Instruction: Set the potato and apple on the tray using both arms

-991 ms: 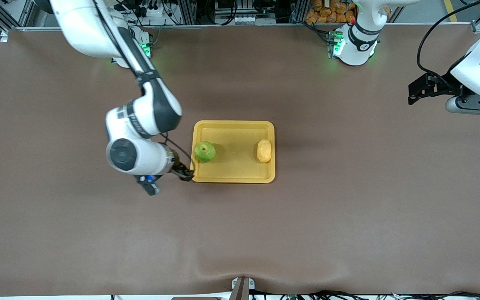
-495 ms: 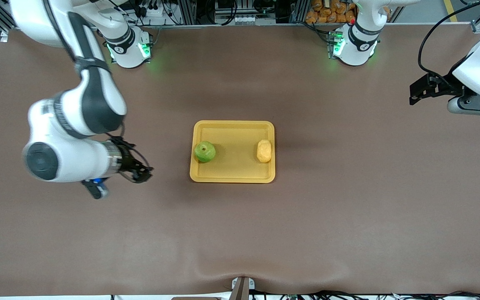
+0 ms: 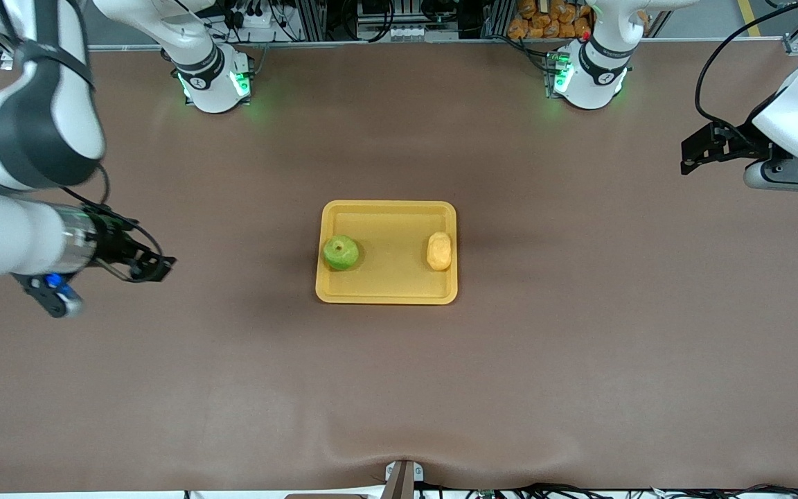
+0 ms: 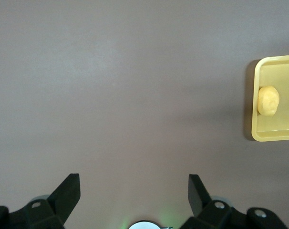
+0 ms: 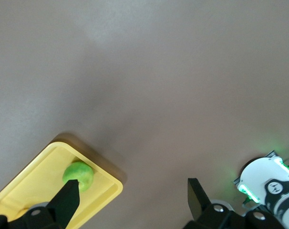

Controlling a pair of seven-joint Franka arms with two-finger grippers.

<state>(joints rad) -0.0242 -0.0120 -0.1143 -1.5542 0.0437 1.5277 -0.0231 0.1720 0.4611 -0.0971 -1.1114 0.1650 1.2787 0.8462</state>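
Two items rest on the yellow tray [image 3: 386,291]: bright-green round apple [image 3: 341,252] and pale-yellow oblong potato [image 3: 439,251]. Left gripper [image 3: 691,151] and right gripper [image 3: 158,266] hang spread, empty, above the table [image 3: 399,388].

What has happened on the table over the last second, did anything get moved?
The right gripper, empty and open, has swung away from the tray edge beside the apple and now hangs over bare table toward the right arm's end. Nothing was picked up or released. The apple and the potato stayed put on the tray, and the left gripper kept waiting, open, at its own end.
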